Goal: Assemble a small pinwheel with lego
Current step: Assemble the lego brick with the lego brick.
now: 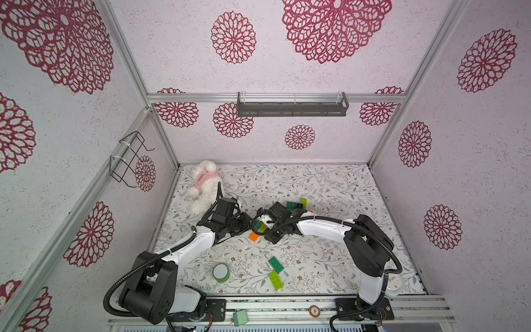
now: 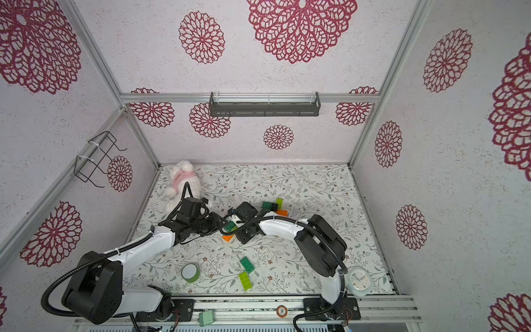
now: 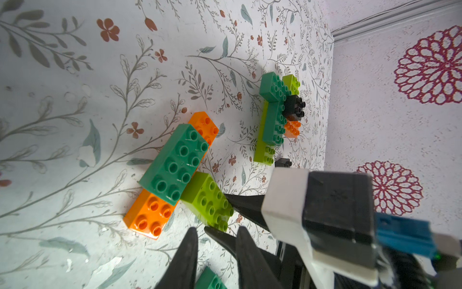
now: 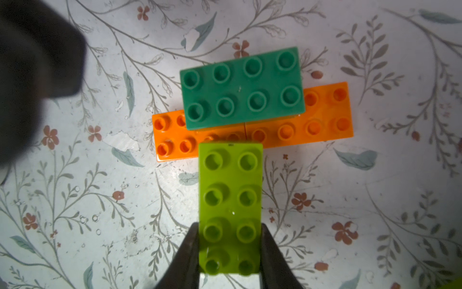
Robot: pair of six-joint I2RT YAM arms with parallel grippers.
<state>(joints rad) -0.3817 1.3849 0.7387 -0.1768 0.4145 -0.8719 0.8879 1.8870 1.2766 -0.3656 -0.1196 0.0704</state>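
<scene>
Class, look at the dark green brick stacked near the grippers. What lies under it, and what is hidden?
Two orange bricks, end to end, lie under the dark green brick. Their outer studs show. The studs beneath it are covered, so how it is attached cannot be seen.

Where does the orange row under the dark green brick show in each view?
Both top views: orange row, mid-table, only one end showing.
Left wrist: near the middle, slanting.
Right wrist: near the middle, lying crosswise.
Shared landmark: the dark green brick on top of it, plain in both wrist views.
</scene>
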